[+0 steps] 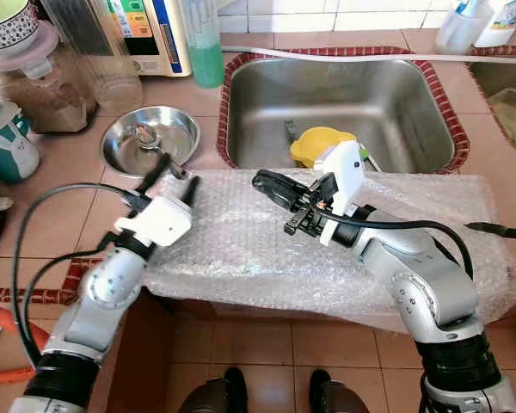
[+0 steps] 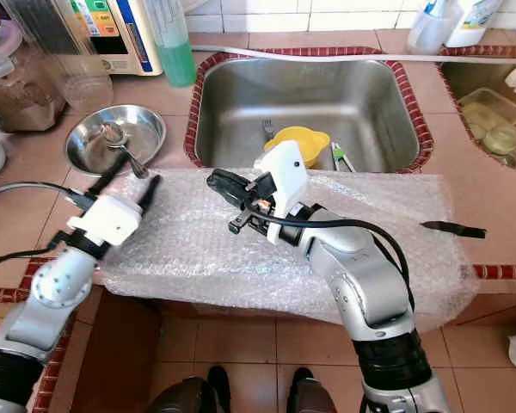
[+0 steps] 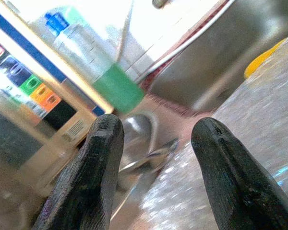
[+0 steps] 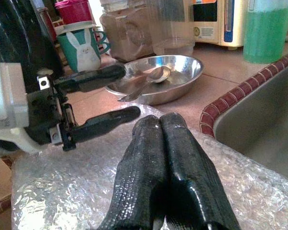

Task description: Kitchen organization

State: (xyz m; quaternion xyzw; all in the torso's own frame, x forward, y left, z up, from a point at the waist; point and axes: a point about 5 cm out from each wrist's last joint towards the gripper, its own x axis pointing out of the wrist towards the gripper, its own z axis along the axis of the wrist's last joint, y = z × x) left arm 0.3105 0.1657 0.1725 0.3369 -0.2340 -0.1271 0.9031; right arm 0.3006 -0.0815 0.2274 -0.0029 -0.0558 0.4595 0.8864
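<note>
Bubble wrap sheet (image 1: 241,249) lies flat over the front edge of the bench (image 1: 69,181), just in front of the sink (image 2: 310,95). Left gripper (image 1: 168,178) hovers at the sheet's left end, its 2 fingers (image 3: 98,158) spread, grasping nothing. Right gripper (image 1: 268,185) sits over the sheet's middle, fingers (image 4: 170,163) clenched together, empty. Likely step: putting the spoon in the steel bowl. Left should draw back, open, from the spoon's handle, staying clear of the steel bowl (image 1: 150,138) with its spoon (image 4: 146,82).
</note>
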